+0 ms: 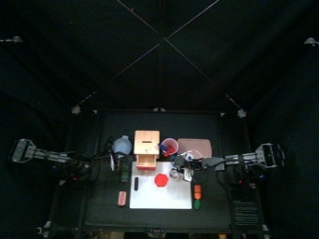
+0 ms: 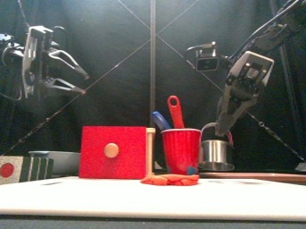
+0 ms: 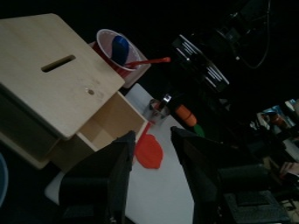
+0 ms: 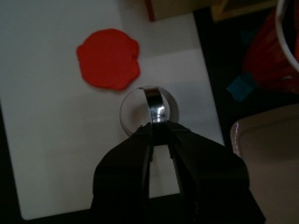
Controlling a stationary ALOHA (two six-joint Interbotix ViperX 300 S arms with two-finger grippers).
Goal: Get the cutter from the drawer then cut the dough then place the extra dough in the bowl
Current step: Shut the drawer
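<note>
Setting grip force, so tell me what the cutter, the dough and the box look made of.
The cutter looks like polished metal: mirror-bright, with sharp highlights. The dough seems a soft matte putty or clay, red, with an uneven edge. The box is probably bare pale wood, flat in finish; its drawer front looks painted red.

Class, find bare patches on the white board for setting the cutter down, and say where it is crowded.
Bare board lies in front of the red dough, right up to its front edge. Crowded: the back, with the wooden box and its open drawer, red cup and bowl; the right side, with toy food and the held cutter.
</note>
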